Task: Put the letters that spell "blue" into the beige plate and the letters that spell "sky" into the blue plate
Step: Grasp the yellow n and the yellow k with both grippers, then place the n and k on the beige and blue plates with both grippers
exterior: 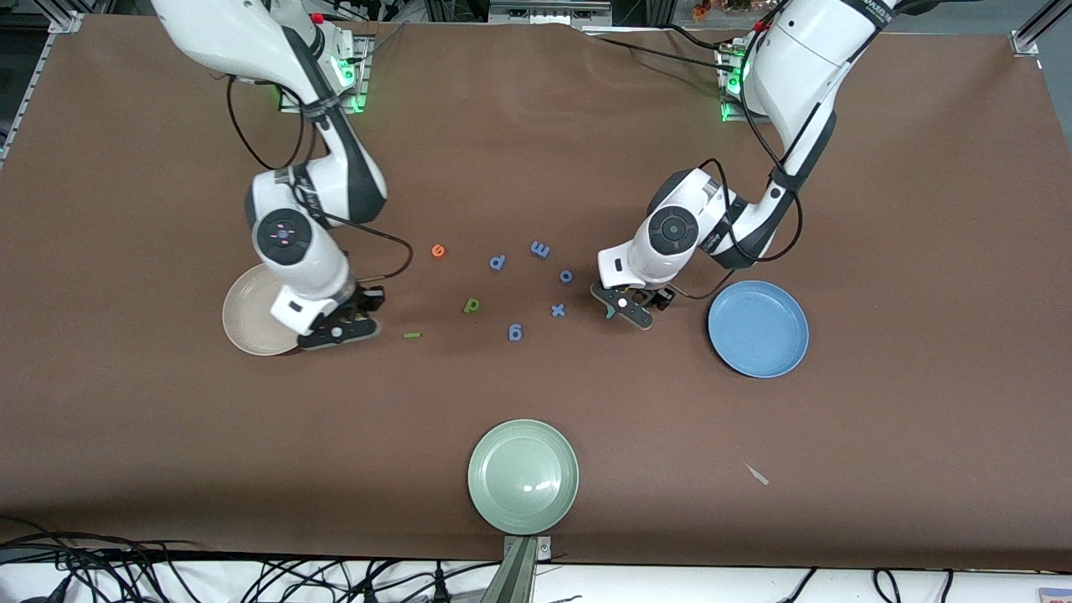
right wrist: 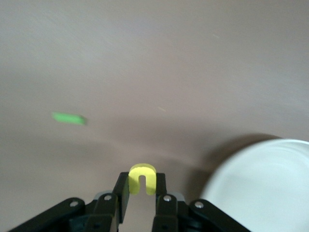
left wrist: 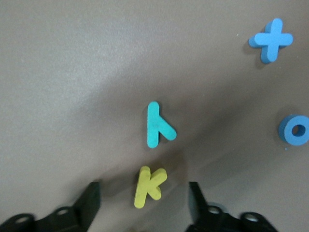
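Left gripper [exterior: 624, 311], mid-frame, stands wide astride the light, squashy foam k [left wrist: 148, 187], best pinched across its flat sides; right gripper [exterior: 339, 332] by the beige plate [exterior: 244, 322] pinches the u [right wrist: 142, 177].

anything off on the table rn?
One stray: a small pale scrap lies on the brown table cover, nearer the front camera than the round blue plate. It looks like debris, not a foam letter. Nothing spilled or damaged.

Brown table cover [exterior: 536, 126], metal frame rails [exterior: 1034, 33] at corners, cables [exterior: 167, 578] along white edge
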Controlling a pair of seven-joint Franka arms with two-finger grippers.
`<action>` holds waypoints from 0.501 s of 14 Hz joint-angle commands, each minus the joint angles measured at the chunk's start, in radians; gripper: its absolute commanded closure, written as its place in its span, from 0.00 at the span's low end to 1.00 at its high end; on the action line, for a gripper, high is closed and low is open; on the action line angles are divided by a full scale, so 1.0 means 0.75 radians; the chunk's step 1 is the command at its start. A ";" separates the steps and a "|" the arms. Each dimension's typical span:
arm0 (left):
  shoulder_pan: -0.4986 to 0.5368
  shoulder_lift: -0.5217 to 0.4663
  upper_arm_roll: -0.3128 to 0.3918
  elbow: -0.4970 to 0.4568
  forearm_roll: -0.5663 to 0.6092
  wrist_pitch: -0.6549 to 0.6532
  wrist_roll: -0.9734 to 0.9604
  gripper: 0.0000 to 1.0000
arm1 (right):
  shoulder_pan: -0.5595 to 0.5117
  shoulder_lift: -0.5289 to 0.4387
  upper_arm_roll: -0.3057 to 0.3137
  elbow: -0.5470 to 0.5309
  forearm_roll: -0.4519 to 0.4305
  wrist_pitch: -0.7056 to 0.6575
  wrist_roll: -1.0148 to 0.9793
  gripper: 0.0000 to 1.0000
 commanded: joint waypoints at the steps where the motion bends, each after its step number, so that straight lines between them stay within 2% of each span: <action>1: -0.018 0.046 0.003 0.058 0.053 0.002 -0.009 0.53 | 0.003 -0.119 -0.101 -0.168 0.025 0.017 -0.222 0.89; 2: -0.022 0.044 0.003 0.058 0.051 0.000 -0.017 0.73 | 0.003 -0.115 -0.142 -0.187 0.027 0.029 -0.292 0.89; 3: -0.020 0.042 0.003 0.058 0.051 -0.004 -0.013 0.81 | -0.001 -0.103 -0.166 -0.201 0.039 0.058 -0.353 0.89; 4: -0.016 0.038 0.003 0.058 0.051 -0.010 -0.011 0.98 | -0.027 -0.090 -0.173 -0.213 0.067 0.084 -0.413 0.89; 6: -0.014 0.018 0.005 0.056 0.051 -0.023 -0.011 1.00 | -0.097 -0.066 -0.173 -0.209 0.092 0.095 -0.523 0.88; 7: -0.014 0.012 0.003 0.058 0.051 -0.041 -0.013 1.00 | -0.115 -0.058 -0.173 -0.205 0.094 0.095 -0.542 0.69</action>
